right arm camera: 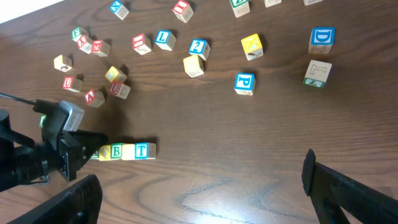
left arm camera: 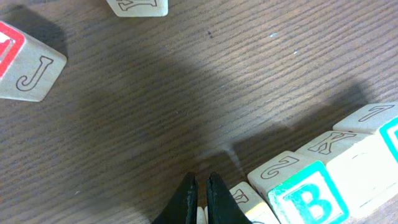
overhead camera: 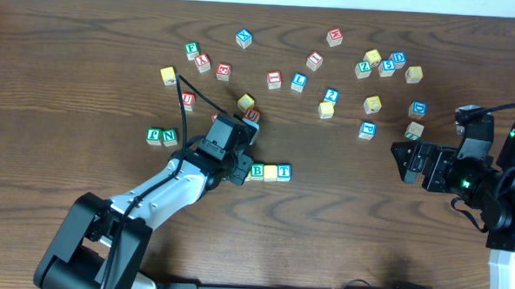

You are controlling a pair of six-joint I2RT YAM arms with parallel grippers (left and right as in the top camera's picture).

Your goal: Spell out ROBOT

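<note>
Left fingers (left arm camera: pixel 185 200) closed, apparently empty

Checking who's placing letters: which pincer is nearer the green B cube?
Left. The left pincer sits close beside the green B cube, on its left; the right pincer is far off to its right.

Dark wood table (overhead camera: pixel 88 33) is carrying scattered alphabet cubes (overhead camera: pixel 244 38); B cube (overhead camera: pixel 257 171), yellow cube (overhead camera: pixel 270 171), T cube (overhead camera: pixel 283 171) are sitting touching in a row.
</note>
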